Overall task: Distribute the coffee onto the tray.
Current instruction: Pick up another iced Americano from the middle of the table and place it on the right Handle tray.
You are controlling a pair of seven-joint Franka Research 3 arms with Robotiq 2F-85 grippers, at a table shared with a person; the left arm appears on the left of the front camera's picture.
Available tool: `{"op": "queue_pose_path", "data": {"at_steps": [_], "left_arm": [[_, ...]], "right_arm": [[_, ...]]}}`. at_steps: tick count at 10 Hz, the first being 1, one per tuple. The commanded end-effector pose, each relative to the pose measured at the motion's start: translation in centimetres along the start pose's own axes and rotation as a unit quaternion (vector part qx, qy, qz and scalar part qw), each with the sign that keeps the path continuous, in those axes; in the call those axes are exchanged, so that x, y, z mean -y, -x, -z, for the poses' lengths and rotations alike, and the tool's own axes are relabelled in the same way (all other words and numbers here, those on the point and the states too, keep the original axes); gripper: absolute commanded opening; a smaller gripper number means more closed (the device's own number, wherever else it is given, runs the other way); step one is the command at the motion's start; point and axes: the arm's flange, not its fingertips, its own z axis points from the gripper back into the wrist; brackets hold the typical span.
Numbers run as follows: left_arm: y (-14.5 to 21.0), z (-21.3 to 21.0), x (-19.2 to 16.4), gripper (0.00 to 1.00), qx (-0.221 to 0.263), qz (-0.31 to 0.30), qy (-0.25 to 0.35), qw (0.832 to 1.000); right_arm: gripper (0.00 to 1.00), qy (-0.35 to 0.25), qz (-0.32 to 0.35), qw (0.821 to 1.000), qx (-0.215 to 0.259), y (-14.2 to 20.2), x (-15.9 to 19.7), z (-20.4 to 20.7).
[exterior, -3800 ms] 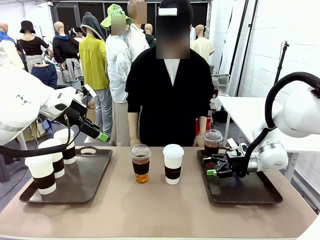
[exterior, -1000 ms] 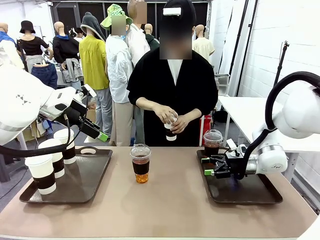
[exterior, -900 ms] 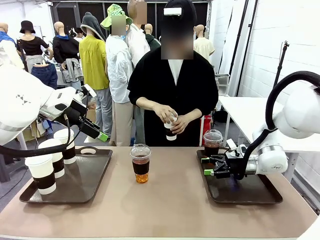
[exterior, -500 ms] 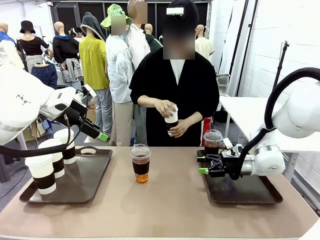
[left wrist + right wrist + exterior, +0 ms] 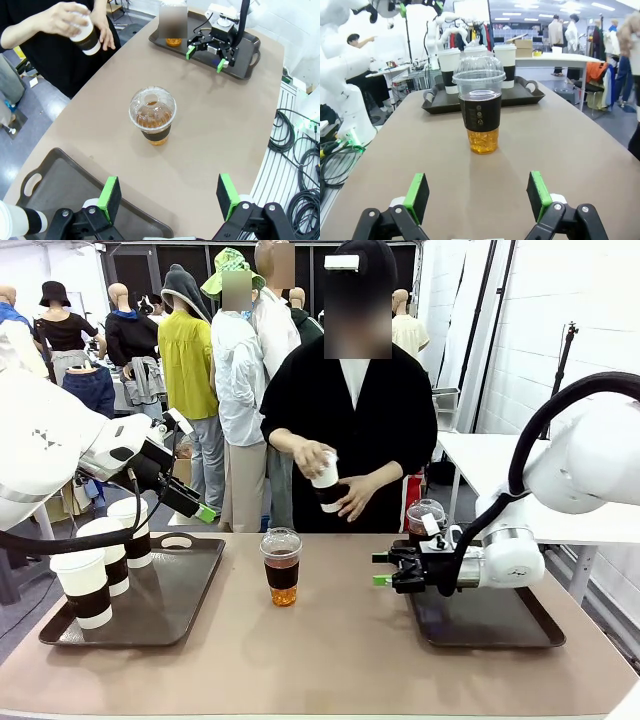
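Right gripper (image 5: 382, 569) released and empty, right of frame centre, fingers levelled at the dome-lidded cup (image 5: 281, 568) standing mid-table. Step judged: approach to grasp. Next move calls for advancing until the pads straddle its sleeve, clenching, then carrying it to the right tray (image 5: 500, 625). Left gripper (image 5: 169, 197) also released.

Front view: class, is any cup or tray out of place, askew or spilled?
One white cup is off the table, tilted in the person's hands. A clear cup stands alone on the table between the trays. Nothing looks spilled.
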Motion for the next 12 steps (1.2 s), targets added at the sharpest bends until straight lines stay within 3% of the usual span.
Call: {"op": "queue_pose_path", "data": {"at_steps": [1,5,12], "left_arm": [[0.0,-0.1,-0.2,1.00,0.005,0.002,0.007,1.000],[0.0,-0.1,-0.2,1.00,0.005,0.002,0.007,1.000],[0.0,-0.1,-0.2,1.00,0.005,0.002,0.007,1.000]], "right_arm": [[1.00,0.015,0.008,1.000,-0.005,-0.8,0.2,2.1],[1.00,-0.003,0.015,1.000,-0.017,-1.6,0.7,5.4],[1.00,-0.011,0.006,1.000,-0.015,-1.6,0.4,4.7]]}}
